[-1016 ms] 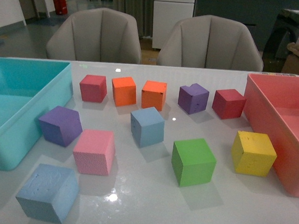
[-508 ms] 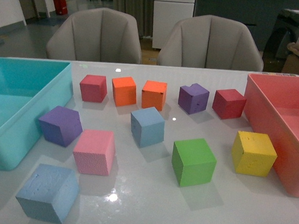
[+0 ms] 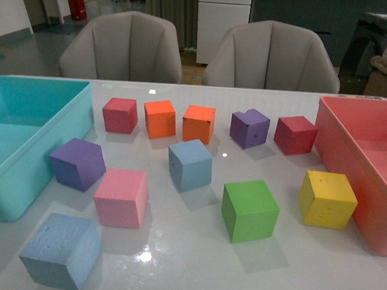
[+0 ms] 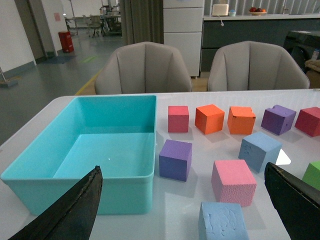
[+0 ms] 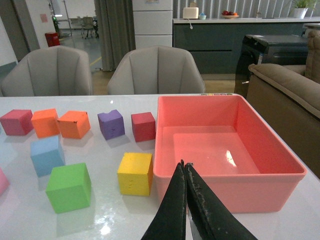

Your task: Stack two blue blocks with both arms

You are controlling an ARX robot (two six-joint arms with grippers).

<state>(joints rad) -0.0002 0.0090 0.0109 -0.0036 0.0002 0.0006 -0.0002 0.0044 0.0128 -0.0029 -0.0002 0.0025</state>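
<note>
Sitting apart on the table [image 3: 192, 264] are the centre blue block [image 3: 190, 165] and near blue block [image 3: 61, 250]. Left claw [image 4: 182, 170] is released; right claw [image 5: 184, 167] is clenched, empty.

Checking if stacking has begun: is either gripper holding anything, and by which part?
Nothing is held. The left gripper is open and empty, the right gripper shut on nothing; both blue blocks lie free.

Nothing readable here as far as I can tell, the only sign-like thing is a pinkish sheet [image 4: 57, 16] on the far wall, too blurry.
</note>
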